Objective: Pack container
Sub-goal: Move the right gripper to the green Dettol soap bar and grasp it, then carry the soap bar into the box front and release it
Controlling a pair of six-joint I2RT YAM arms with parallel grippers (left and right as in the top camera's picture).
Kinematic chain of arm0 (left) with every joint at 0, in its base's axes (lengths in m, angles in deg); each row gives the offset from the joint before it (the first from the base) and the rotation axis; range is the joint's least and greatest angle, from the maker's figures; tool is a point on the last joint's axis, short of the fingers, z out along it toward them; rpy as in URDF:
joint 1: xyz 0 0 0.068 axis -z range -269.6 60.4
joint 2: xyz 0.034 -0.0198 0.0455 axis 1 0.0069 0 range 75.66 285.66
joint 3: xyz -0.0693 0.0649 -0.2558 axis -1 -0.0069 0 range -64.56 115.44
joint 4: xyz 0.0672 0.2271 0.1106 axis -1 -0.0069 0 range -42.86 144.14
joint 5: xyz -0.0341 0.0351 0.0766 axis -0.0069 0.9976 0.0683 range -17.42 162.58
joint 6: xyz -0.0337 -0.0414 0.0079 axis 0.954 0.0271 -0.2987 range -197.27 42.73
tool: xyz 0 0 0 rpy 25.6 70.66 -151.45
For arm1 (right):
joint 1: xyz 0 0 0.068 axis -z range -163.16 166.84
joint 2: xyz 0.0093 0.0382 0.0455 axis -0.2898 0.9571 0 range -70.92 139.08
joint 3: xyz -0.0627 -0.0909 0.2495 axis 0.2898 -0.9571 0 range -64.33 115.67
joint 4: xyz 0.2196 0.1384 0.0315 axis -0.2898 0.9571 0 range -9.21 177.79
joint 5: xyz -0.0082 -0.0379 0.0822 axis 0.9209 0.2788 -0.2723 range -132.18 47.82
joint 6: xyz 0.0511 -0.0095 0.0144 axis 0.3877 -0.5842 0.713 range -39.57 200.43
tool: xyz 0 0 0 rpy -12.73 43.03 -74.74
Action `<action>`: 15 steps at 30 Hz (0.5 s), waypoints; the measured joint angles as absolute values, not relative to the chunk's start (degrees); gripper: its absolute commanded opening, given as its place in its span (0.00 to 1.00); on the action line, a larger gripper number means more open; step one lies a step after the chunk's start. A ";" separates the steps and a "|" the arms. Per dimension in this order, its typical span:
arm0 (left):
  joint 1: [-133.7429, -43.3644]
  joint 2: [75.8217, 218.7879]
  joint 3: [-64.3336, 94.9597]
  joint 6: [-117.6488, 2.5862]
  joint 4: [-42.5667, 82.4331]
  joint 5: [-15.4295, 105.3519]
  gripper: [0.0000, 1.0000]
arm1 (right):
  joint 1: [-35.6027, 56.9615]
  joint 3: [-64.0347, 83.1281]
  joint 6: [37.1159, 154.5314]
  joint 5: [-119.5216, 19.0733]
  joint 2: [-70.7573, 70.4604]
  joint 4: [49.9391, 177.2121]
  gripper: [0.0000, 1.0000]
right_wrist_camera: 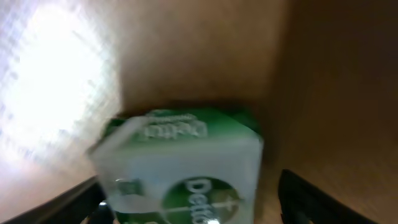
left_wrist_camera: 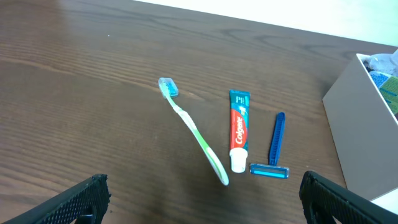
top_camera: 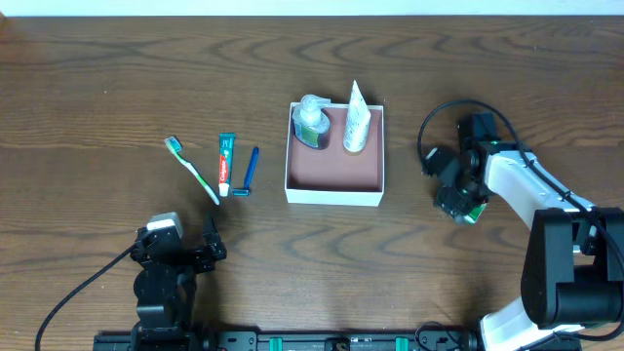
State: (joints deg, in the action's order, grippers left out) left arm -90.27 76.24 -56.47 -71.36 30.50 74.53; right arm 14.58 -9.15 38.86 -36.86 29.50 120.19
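Note:
The container [top_camera: 331, 196], a square white-walled box with a pinkish-brown floor, holds a clear green-filled bottle [top_camera: 310, 123] and a white tube [top_camera: 355, 121] along its far side. Its wall shows in the left wrist view [left_wrist_camera: 357, 124]. My right gripper [top_camera: 456, 203] is right of the container, low over a green and white soap packet [right_wrist_camera: 186, 168]; its fingers [right_wrist_camera: 193, 202] straddle the packet, with a small gap at the right finger. My left gripper [left_wrist_camera: 202, 199] is open and empty, near the front edge, short of the toothbrush [left_wrist_camera: 193, 130].
A green toothbrush [top_camera: 192, 169], a toothpaste tube [top_camera: 226, 164] and a blue razor [top_camera: 249, 171] lie side by side left of the container. The toothpaste [left_wrist_camera: 239, 127] and razor [left_wrist_camera: 275, 143] also show in the left wrist view. A black cable loops by the right arm [top_camera: 429, 132].

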 measured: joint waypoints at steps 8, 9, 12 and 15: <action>-90.27 76.24 -56.47 -71.36 30.50 74.53 0.98 | 14.58 -9.15 57.38 -37.91 29.59 117.35 0.61; -90.25 76.24 -56.47 -71.36 30.50 74.53 0.98 | 14.58 -9.15 60.09 -38.41 29.65 117.32 0.57; -90.25 76.24 -56.47 -71.36 30.50 74.53 0.98 | 14.58 -9.15 67.08 -39.39 29.72 117.19 0.45; -90.27 76.24 -56.47 -71.36 30.50 74.53 0.98 | 14.58 -9.00 76.13 -40.12 29.63 117.08 0.45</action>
